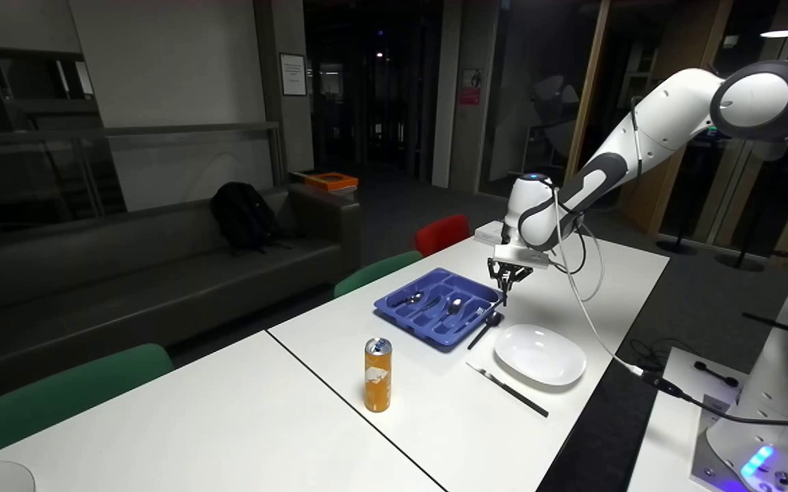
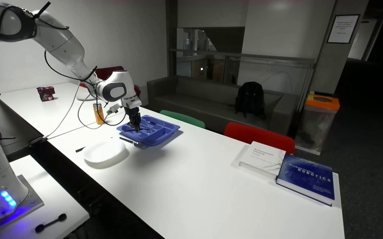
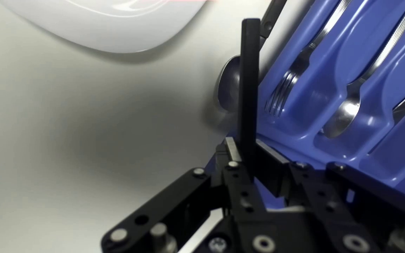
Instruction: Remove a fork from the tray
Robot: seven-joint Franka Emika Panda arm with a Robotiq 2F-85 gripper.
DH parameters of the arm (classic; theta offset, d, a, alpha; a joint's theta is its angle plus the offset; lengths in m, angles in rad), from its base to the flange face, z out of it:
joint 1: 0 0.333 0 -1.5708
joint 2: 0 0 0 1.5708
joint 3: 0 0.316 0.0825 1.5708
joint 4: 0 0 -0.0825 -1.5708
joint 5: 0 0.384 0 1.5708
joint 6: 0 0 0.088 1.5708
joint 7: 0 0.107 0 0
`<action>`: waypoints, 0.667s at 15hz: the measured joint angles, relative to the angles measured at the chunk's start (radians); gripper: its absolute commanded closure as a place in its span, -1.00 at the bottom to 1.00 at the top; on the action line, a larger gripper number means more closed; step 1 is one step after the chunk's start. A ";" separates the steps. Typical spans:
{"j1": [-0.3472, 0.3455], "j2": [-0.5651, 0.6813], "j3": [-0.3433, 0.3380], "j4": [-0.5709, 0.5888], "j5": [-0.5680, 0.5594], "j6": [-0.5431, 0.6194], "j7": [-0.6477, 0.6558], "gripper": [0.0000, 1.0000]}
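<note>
1. Clamping a black handle [image 3: 250, 70], the claw [image 3: 246, 147] is closed and loaded; that utensil's head is hidden, so I can't call it fork or otherwise.
2. Right below, one corner of the blue tray [image 3: 397, 151], the corner facing the robot's edge of the table [image 2: 194, 186] and the end edge by the blue book [image 2: 306, 177].
3. And look at this: a metal fork [image 3: 300, 62] lies in the tray's outermost slot on the robot's-edge side, tines just beside the claw, long axis roughly parallel to that edge. The gripped handle sits at a slant to it.
4. My call: if the gripped piece is the target, it goes up and toward the robot's edge; if that fork is wanted, the claw must free itself first.
5. Further out, a spoon [image 3: 229, 86] rests on the table alongside the tray; the white plate [image 1: 544, 352] sits nearer the robot's edge.
6. And the arm [image 1: 640, 137] reaches in over the robot's edge, forearm sloping down, wrist aiming the claw downward.
</note>
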 measured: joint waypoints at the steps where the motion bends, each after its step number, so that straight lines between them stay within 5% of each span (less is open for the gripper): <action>1: 0.000 0.000 0.000 0.000 0.000 0.000 0.000 0.70; 2: 0.000 0.000 0.000 0.000 0.000 0.000 0.000 0.93; 10: 0.060 0.026 -0.071 0.000 -0.013 -0.001 -0.139 0.93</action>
